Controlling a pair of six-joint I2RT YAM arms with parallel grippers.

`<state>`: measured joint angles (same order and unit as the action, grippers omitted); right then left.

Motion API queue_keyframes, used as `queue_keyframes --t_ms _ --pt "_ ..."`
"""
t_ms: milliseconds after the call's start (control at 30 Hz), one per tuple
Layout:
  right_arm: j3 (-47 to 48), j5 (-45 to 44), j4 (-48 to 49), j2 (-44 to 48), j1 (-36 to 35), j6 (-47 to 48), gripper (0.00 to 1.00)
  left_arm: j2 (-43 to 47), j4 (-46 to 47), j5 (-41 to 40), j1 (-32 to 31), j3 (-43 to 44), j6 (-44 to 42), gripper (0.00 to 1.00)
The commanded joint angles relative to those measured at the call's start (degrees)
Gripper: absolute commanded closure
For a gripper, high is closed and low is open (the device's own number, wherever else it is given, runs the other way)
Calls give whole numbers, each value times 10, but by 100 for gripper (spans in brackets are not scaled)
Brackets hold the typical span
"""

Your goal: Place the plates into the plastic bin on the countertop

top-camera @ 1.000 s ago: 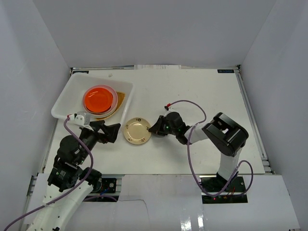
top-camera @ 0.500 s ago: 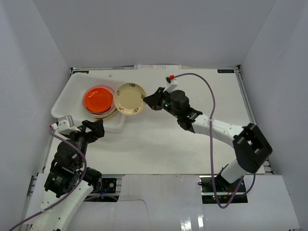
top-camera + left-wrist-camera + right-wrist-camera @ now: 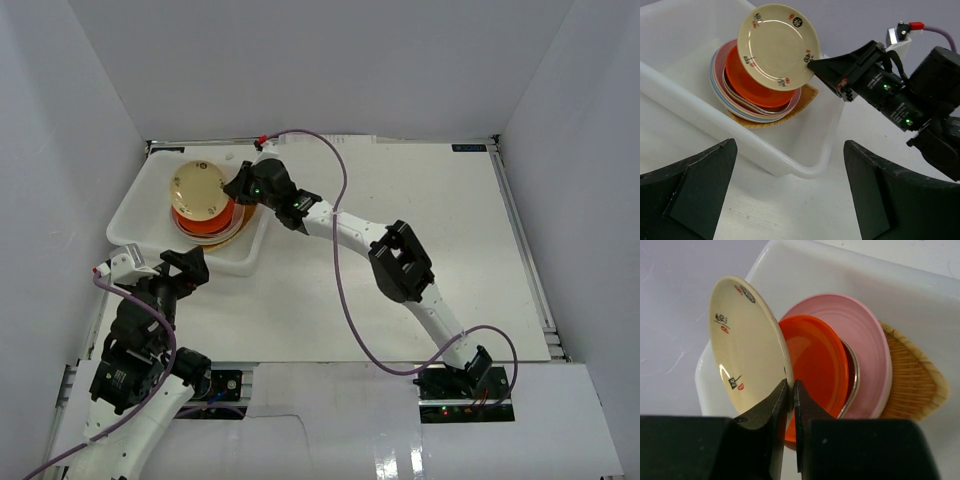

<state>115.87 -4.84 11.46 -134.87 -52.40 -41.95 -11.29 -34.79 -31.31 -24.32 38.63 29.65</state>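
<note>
My right gripper (image 3: 238, 187) is shut on the rim of a round cream plate (image 3: 196, 188) and holds it tilted above the stack in the white plastic bin (image 3: 135, 212). The stack has a red-orange plate (image 3: 815, 365) on top, a pink plate (image 3: 867, 340) under it and a tan woven fan-shaped plate (image 3: 912, 377) at the bottom. The cream plate (image 3: 775, 47) and the right gripper (image 3: 812, 65) also show in the left wrist view. My left gripper (image 3: 195, 262) is open and empty, just outside the bin's near wall (image 3: 790, 162).
The white countertop (image 3: 420, 220) stretches right of the bin, enclosed by pale grey walls. The right arm (image 3: 400, 265) reaches across it diagonally, with a purple cable (image 3: 345, 250) looping over the surface.
My right gripper picked the cream plate off the countertop and carried it left to above the stack in the bin. My left arm drew back toward its base.
</note>
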Motion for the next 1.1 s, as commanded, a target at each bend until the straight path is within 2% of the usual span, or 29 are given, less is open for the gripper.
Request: queue_keyframes --t_ms 0,33,67,100,133,200,367,500,567,600,667,833,867,933,1000,1033,1067 --pt "124 -21 -37 -40 -10 -23 84 -7 -3 1 4 14 -3 2" --pt "139 -20 -43 -61 -11 -29 80 -8 -2 1 4 15 -4 2" --pt "149 -24 -53 -65 -11 -30 66 -6 -2 3 3 14 -4 2" --pt "142 -29 -55 -63 -11 -30 56 -6 -2 2 3 14 -4 2" --pt "126 -37 -51 -46 -12 -30 42 -5 -2 3 3 14 -5 2" --pt "69 -35 -16 -19 -11 -25 36 -6 -1 4 4 14 -5 2" --pt "17 -39 -4 69 -11 20 34 -14 0 5 4 15 -9 2" --pt "-88 -42 38 189 -11 54 32 -16 1 8 4 15 -9 2" --pt "-180 -53 56 242 -11 82 18 -15 6 21 4 15 -13 2" --pt "-216 -58 65 300 -11 94 7 -15 8 29 4 15 -14 2" --pt "-328 -66 85 362 -11 135 10 -17 17 63 5 17 -20 2" --pt "-586 -125 57 607 -11 209 10 -47 56 173 4 42 -23 2" --pt "-619 -130 49 684 -11 224 10 -56 60 203 4 50 -22 2" --pt "-674 -162 6 766 -10 228 10 -84 65 226 4 73 -24 2" --pt "-756 -204 -54 920 -11 224 10 -105 64 251 4 87 -30 2" --pt "-756 -216 -54 921 -11 217 10 -108 64 256 4 87 -32 2" --pt "-788 -242 -96 989 -11 208 10 -109 62 261 4 87 -34 2"
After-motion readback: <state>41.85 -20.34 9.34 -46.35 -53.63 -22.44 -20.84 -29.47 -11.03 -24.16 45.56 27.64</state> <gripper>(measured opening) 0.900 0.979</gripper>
